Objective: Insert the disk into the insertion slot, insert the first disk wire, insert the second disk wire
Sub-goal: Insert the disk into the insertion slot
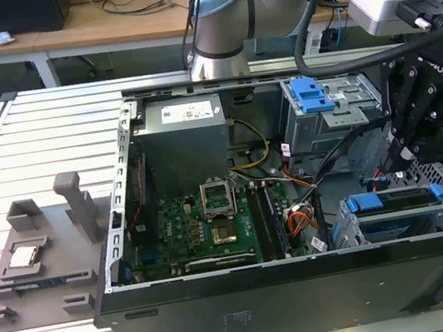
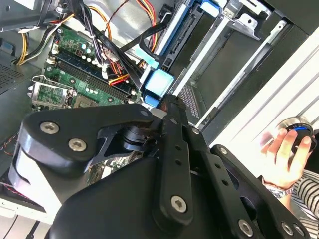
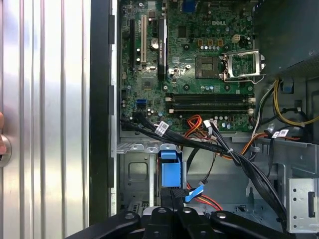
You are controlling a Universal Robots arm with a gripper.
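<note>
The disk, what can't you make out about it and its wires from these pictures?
The disk, exterior view: it lies partly behind the case rim and the insertion slot wall, so how deep it sits is unclear.
Disk wires, exterior view: too small to tell among the cables whether either is plugged in.
What the gripper touches, second wrist view: blocked by its own black body.

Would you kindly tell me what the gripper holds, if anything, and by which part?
Apparently a black wire, pinched by the fingers at its black connector.
</note>
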